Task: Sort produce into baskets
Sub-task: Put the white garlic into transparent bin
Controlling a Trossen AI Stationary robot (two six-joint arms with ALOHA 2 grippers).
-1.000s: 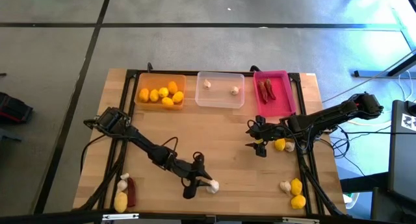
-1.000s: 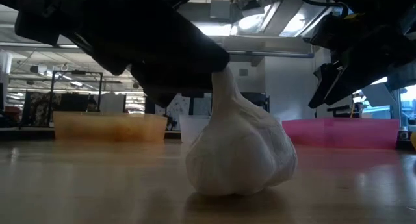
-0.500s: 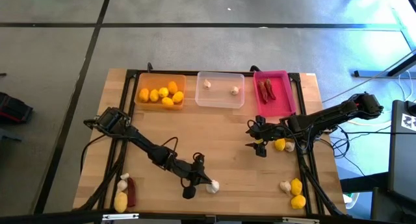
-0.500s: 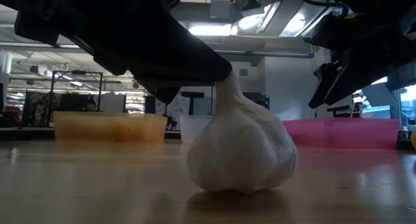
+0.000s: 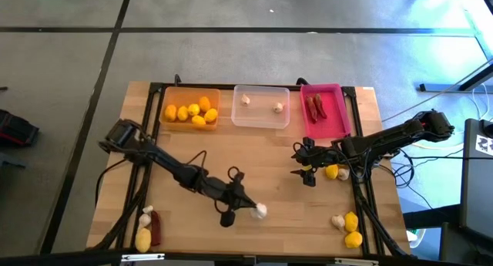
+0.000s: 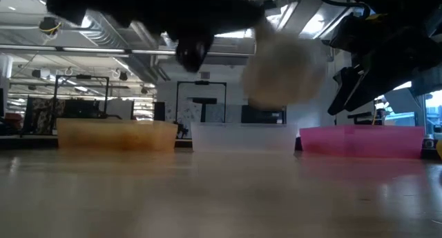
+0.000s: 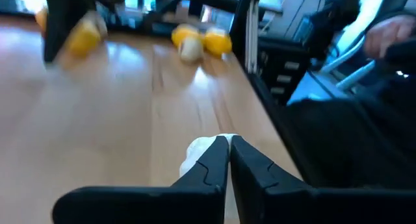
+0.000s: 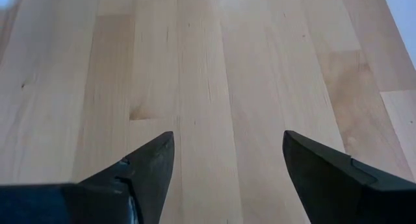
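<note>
White garlic bulb [image 5: 260, 211], mostly hidden, hangs blurred, pinched by the closed left end effector [image 7: 229, 152].

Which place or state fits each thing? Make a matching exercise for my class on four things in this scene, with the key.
Things:
1. lemons
2. chilies
3. garlic bulb
4. right gripper

Places or states:
A. lifted off the table, pinched by the left gripper
B. in the orange tray
C. open, above bare wood
D. in the pink tray

Pairs: 1-B, 2-D, 3-A, 4-C
</note>
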